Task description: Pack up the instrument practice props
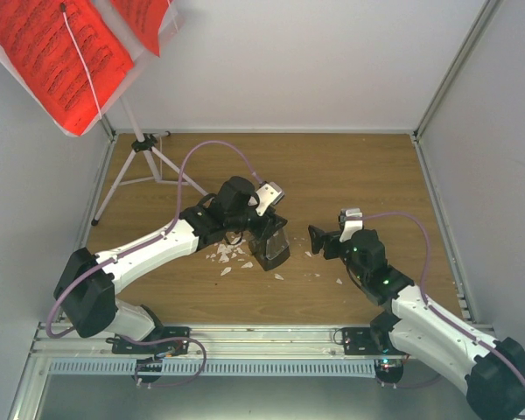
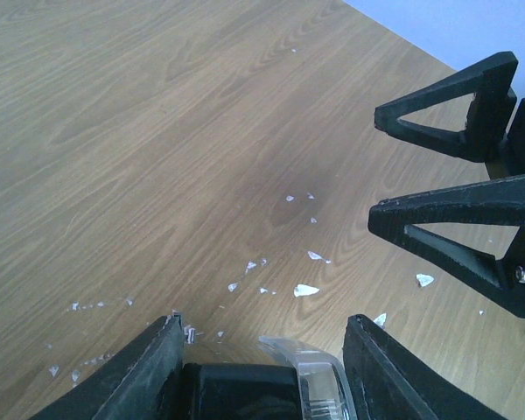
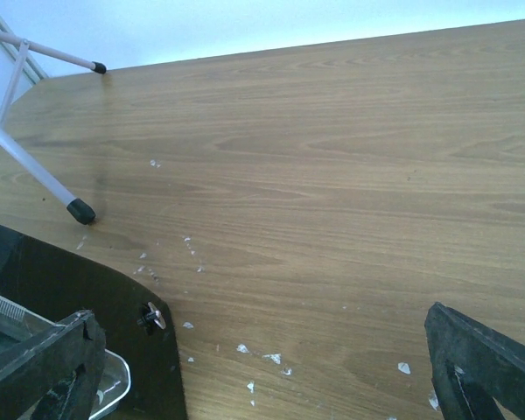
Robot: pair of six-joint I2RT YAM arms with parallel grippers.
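The metronome [image 1: 269,247] stands near the table's [image 1: 359,175] middle. It looks small, rigid and light, with a slick, breakable clear cover, and I have one finger on that cover, the other on its black back. My left gripper [image 2: 264,328] straddles it half-closed; I cannot tell if it grips. The right gripper [image 1: 317,238] gapes empty.

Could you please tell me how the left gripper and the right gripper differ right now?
The left gripper has the black metronome between its fingers, while the right gripper has nothing between its own. The left gripper's jaws stand narrower, close against the metronome's cover and back, though a firm grip cannot be confirmed; the right gripper's jaws stand wide open. Both are well above the table, facing each other over white crumbs.
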